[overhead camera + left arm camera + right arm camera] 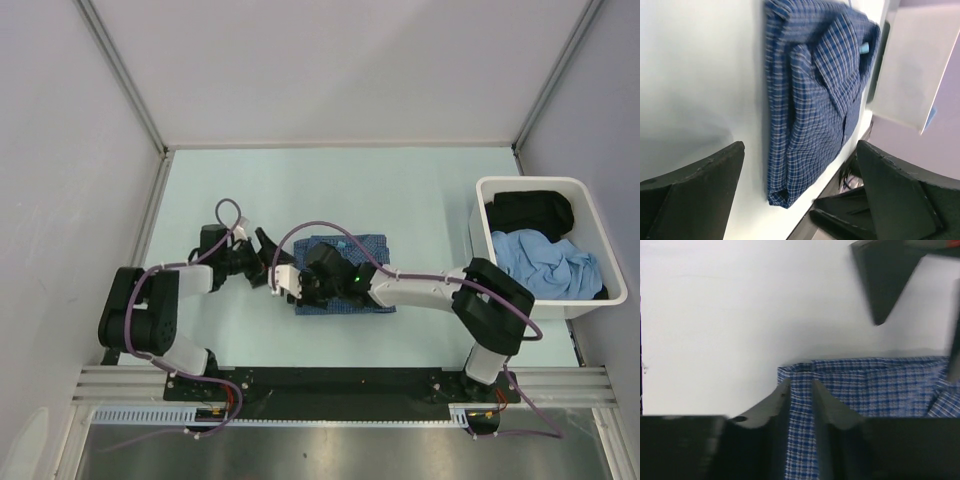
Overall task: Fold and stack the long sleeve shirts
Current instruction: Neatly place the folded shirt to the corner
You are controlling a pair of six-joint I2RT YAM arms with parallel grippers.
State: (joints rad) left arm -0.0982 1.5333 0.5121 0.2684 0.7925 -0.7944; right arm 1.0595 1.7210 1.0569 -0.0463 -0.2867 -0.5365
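Folded shirt (810,100) lies just right of left gripper (263,256), which is wide and empty. Right gripper (800,385) sits narrow over shirt corner, hold unclear.

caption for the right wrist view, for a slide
Right gripper, fingers narrowly apart, at the corner of the folded blue checked shirt on the white table.

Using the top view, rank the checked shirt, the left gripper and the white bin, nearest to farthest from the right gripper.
1. checked shirt, directly beneath the right gripper.
2. left gripper, just beside it on the left.
3. white bin, far off at the table's right side.
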